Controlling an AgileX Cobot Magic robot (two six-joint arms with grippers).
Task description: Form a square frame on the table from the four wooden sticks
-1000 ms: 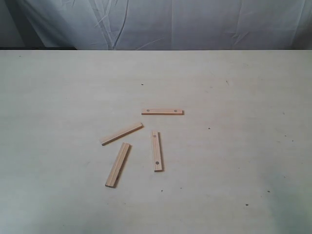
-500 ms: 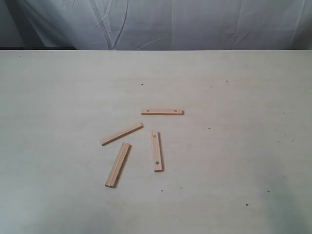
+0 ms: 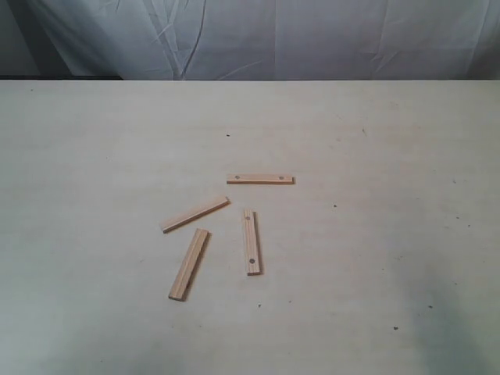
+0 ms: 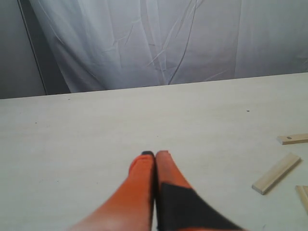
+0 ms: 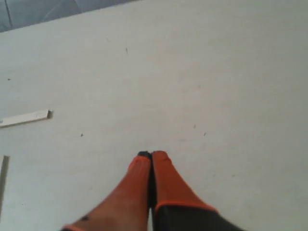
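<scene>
- Nothing has moved in the last second: the four sticks lie on the worktop (image 3: 391,141) exactly where they were.
- They are scattered near the middle, none touching, forming no square: the far stick (image 3: 261,179) lies crosswise, the slanted stick (image 3: 196,214) is to its near left, the long-slanted stick (image 3: 189,264) is nearest the camera, and the upright stick (image 3: 251,241) is on the right.
- Small dark holes show on the far and upright sticks. I cannot make out any on the other two.
- Only the wrist views show the arms. The left jaws are clenched together on nothing, their orange fingers (image 4: 142,178) above bare worktop; the right jaws are the same, fingers (image 5: 163,178) pressed tight.
- The left wrist view catches one whole strip (image 4: 276,173) and cuts off two more at its edge.
- The right wrist view shows only a strip end (image 5: 24,118) and a thin sliver (image 5: 4,185), too little to tell which sticks they are.
</scene>
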